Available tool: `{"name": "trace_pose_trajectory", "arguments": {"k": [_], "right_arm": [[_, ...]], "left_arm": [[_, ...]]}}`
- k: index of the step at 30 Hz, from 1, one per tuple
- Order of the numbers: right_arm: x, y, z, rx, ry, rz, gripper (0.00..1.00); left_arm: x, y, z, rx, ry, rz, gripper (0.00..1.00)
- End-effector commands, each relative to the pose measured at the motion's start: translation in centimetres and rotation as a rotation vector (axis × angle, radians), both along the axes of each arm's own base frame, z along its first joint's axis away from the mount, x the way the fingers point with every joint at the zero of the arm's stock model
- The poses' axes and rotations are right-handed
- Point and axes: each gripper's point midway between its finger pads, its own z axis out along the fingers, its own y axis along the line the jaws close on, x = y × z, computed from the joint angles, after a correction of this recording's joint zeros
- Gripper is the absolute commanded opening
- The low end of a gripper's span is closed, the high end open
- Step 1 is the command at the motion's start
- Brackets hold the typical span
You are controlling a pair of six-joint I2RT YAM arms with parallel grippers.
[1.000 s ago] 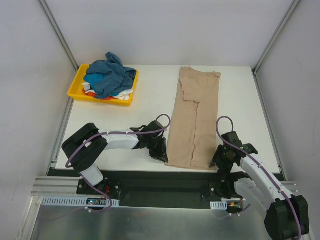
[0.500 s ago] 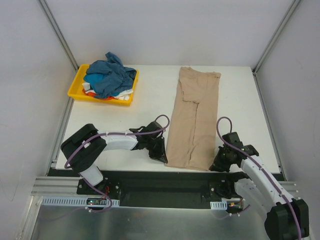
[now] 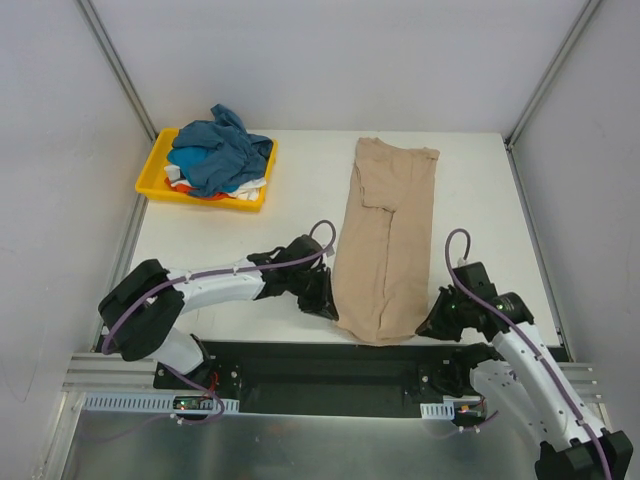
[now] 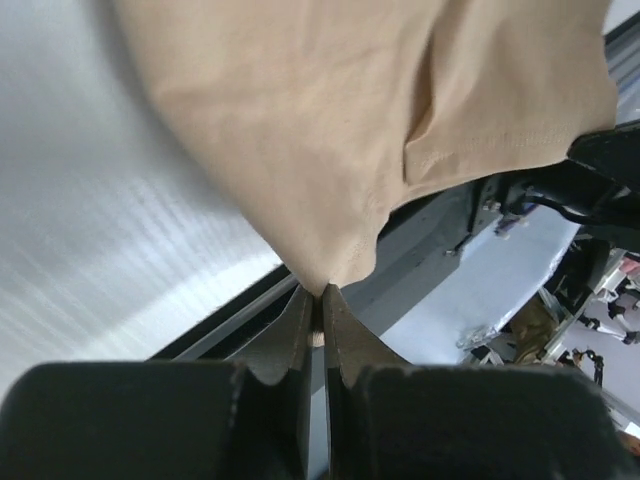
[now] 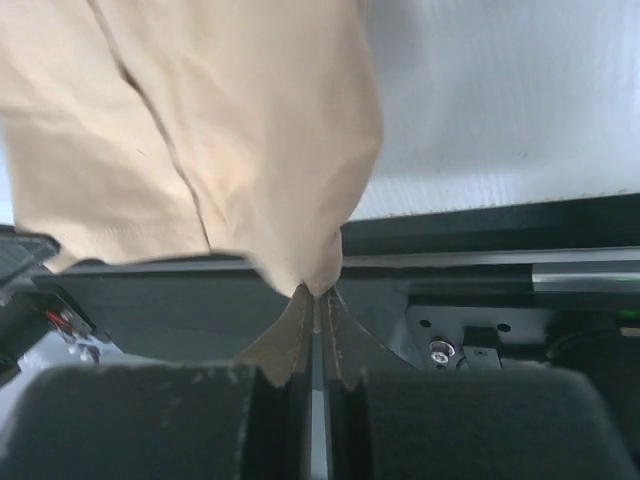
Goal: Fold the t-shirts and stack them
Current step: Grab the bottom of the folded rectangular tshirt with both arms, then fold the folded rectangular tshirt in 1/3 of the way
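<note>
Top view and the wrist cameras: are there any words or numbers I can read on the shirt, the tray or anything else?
None: no word, number or sign can be read in any view.
Beige shirt: plain cloth, no print or label showing.
Tray: plain yellow, nothing written on it.
Shirts in the tray: no print visible.
Clutter at the far edge of the left wrist view: too blurred to read.

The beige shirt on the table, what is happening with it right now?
Both arms are handling the long beige-tan cloth t-shirt, which lies folded into a narrow strip on the white table. The left gripper pinches its near left corner, the right gripper its near right corner. A teal-blue shirt and others wait heaped in the shallow yellow plastic tray.
</note>
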Motion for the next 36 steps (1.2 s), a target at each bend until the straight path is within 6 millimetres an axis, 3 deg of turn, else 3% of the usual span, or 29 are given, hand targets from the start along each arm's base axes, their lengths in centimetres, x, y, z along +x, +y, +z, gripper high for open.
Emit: {"name": "trace_pose_trajectory", "arguments": {"k": [1,5,7,9,10,12,14,20,23,28,29,36], "right_arm": [[5.1,-1.0,4.8,-0.087,-0.206,-0.043,0.01],[9.3,-1.5,7.4,-0.133,-0.333,-0.063,0.01],[11.4,-1.5,8.5,-0.143,-0.359,-0.069,0.0],[13.1,-1.7,8.8,-0.147,-0.364,-0.083,0.01],[14.5,-1.5,9.9,-0.14,-0.407,-0.086,0.0],[16.1,-1.8,9.9,-0.158,-0.393,-0.09,0.01],[17.9,-1.6,11.1,-0.146,-0.425,-0.079,0.01],[22.4,-2.0,11.8,-0.146,-0.444,-0.093,0.0],[24.0,-2.8,11.1,-0.171,-0.428,-0.102,0.01],[26.4,-3.7,10.7,-0.205,-0.421,-0.093,0.01],[26.8,-3.8,9.8,-0.215,-0.396,-0.091,0.01],[29.9,-3.6,7.9,-0.189,-0.369,-0.063,0.01]], "left_arm": [[3.9,-1.8,4.0,-0.08,-0.095,0.003,0.0],[7.7,-3.2,6.8,-0.144,-0.135,0.021,0.0],[9.1,-3.6,6.8,-0.146,-0.131,0.025,0.0],[11.7,-4.0,7.7,-0.163,-0.154,0.047,0.0],[12.5,-4.1,7.9,-0.163,-0.161,0.048,0.0],[15.0,-4.2,8.4,-0.164,-0.179,0.077,0.0],[17.0,-4.3,8.8,-0.163,-0.196,0.093,0.0],[21.5,-5.5,9.1,-0.159,-0.25,0.083,0.0],[23.6,-6.0,8.9,-0.151,-0.271,0.079,0.0],[26.5,-5.2,8.2,-0.119,-0.284,0.113,0.0],[27.1,-5.2,8.1,-0.115,-0.289,0.118,0.0],[30.0,-4.9,6.8,-0.06,-0.336,0.14,0.03]]}}
